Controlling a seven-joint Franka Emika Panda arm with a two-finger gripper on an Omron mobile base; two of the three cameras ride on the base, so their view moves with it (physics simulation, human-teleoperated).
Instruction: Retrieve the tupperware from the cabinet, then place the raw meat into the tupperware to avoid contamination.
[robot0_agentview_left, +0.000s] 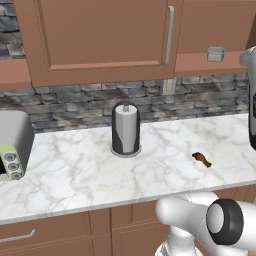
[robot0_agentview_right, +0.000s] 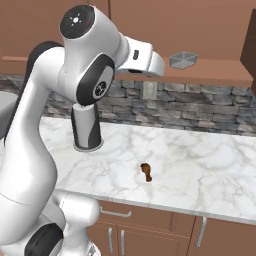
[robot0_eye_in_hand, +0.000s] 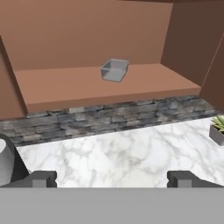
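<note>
Meanwhile, from the left base view, the tupperware (robot0_agentview_left: 216, 54) sits on the open cabinet (robot0_agentview_left: 100, 35) shelf, well above the raw meat (robot0_agentview_left: 202, 159) lying on the marble counter (robot0_agentview_left: 75, 175). From the right base view, the arm reaches toward that shelf, retrieval apparently just beginning. From the hand view, the gripper (robot0_eye_in_hand: 112, 178) stands spread wide and empty, well short of the container; next it likely must advance and straddle it.

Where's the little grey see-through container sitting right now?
The small grey translucent container sits on the open brown wooden cabinet's bottom shelf, above the stone backsplash; in the left base view it is at upper right.
</note>
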